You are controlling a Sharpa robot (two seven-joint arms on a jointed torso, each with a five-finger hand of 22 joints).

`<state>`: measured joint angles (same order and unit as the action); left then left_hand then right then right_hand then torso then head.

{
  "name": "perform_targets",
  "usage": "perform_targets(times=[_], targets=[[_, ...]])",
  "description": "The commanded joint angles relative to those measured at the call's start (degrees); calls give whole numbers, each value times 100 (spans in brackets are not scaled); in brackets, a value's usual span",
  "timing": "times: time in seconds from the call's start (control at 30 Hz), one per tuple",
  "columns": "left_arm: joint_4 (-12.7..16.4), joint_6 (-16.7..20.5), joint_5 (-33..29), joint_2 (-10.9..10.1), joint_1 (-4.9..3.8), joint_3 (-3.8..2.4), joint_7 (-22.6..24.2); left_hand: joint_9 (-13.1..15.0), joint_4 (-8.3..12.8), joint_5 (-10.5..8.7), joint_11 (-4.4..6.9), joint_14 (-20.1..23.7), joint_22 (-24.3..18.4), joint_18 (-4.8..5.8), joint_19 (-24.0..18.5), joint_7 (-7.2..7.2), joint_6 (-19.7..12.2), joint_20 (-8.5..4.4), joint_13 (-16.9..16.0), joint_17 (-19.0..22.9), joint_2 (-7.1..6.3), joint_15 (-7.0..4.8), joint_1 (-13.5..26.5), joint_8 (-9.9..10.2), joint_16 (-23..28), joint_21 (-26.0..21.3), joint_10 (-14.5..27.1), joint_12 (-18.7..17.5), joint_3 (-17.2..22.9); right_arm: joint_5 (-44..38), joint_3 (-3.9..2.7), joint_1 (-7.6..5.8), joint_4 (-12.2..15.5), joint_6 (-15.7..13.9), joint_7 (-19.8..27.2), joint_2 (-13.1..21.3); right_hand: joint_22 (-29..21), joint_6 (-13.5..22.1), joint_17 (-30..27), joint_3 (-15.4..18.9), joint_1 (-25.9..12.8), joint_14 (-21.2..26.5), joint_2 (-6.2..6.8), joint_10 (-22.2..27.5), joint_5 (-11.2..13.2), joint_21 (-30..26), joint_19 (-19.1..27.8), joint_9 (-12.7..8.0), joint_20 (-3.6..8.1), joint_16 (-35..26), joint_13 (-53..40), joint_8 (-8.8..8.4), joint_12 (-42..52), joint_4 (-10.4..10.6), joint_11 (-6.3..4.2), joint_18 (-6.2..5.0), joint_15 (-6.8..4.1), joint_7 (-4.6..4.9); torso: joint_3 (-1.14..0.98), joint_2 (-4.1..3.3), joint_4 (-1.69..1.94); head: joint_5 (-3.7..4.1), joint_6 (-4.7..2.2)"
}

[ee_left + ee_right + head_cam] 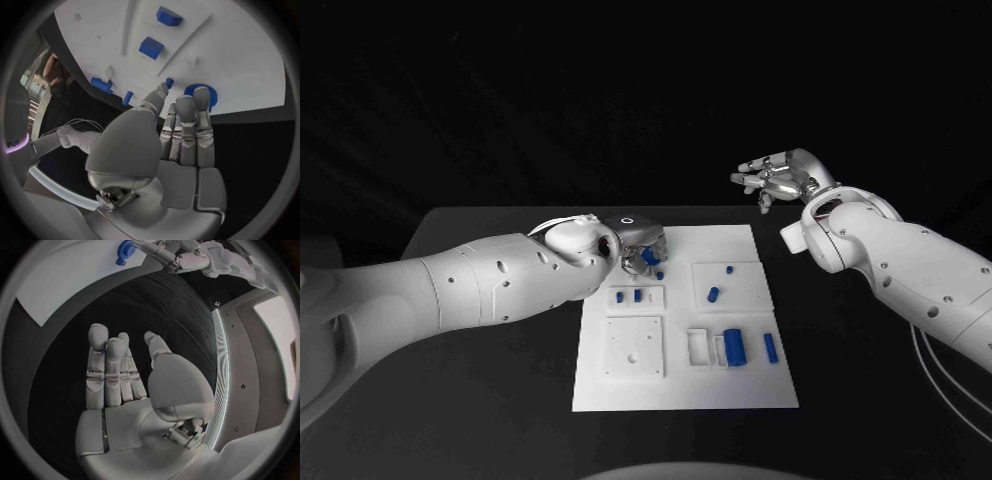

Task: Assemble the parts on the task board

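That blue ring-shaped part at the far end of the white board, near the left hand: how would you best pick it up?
Probably by its rim. The blue ring lies flat on the task board, so its faces give no hold. Pinch opposite sides of the rim from above. The left hand hangs over it, fingers reaching it; whether they grip it, I cannot tell. The right hand is open, off the board.

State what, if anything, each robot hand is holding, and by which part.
The left hand has its fingers on a round blue part at its rim; a firm hold cannot be told. The right hand holds nothing, fingers apart.
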<state>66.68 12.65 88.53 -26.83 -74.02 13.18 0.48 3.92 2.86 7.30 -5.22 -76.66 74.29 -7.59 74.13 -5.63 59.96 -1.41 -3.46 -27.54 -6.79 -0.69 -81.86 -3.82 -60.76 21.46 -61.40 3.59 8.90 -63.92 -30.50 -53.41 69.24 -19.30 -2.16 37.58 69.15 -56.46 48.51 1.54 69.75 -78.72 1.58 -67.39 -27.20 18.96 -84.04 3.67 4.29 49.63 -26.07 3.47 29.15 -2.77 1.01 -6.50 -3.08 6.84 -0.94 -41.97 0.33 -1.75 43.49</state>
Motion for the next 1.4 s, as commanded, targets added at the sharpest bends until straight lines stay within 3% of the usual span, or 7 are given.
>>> perform_targets(times=[0.03, 0.4, 0.7, 1.4], targets=[[-47, -264, 381, 56, 22, 6, 61, -3, -36, 23, 20, -6, 16, -55, 6, 6, -7, 30, 8, 7, 6, 15, -3, 14, -24, -37, -46, -19, 16, 0, -1, 2, 31, 107, 60, -14, -7, 30, -10, -32, -12, 29, -28, -51, -17, -9, -217, 7, 18, 3, 55, 14, -58, 10, -10, -84, -23, 16, -1, -1, -3, -1, 17], [-96, -165, 312, 114, 79, 13, 217, -5, 65, 68, 68, -40, 163, -64, 43, 46, 17, 16, 11, 22, 84, -24, 18, 16, -127, -66, -197, -22, 251, -22, -1, 2, 62, 103, 38, -19, -20, 41, -20, -39, -11, 28, -29, -72, -12, -21, -216, 7, 18, 6, 119, 13, -94, 15, -8, -87, -24, 18, 1, 6, 10, 33, 32], [-167, -58, 204, 173, 92, 19, 344, -12, 119, 70, 181, -45, 178, 51, 11, 122, 139, -97, 14, 33, 128, -154, 118, 19, -148, -11, -329, -24, 653, -28, -2, 2, 63, 110, 29, -28, -20, 41, -20, -39, -11, 28, -29, -72, -12, -21, -216, 7, 18, 6, 119, 13, -94, 15, -8, -87, -24, 18, 3, 5, 6, 38, 31], [-367, -231, 97, 295, 171, 33, 348, -13, -17, 6, 189, -102, 180, 46, 9, 67, 310, -89, 13, 8, 276, -121, 167, 19, -232, 115, -518, -24, 851, -36, -2, 2, 46, 137, 21, -52, -31, 31, -32, -39, -7, 25, -26, -81, -16, -23, -217, 8, 20, 4, 133, 15, -78, 19, -11, -86, -27, 15, -2, 3, 7, 51, 42]])
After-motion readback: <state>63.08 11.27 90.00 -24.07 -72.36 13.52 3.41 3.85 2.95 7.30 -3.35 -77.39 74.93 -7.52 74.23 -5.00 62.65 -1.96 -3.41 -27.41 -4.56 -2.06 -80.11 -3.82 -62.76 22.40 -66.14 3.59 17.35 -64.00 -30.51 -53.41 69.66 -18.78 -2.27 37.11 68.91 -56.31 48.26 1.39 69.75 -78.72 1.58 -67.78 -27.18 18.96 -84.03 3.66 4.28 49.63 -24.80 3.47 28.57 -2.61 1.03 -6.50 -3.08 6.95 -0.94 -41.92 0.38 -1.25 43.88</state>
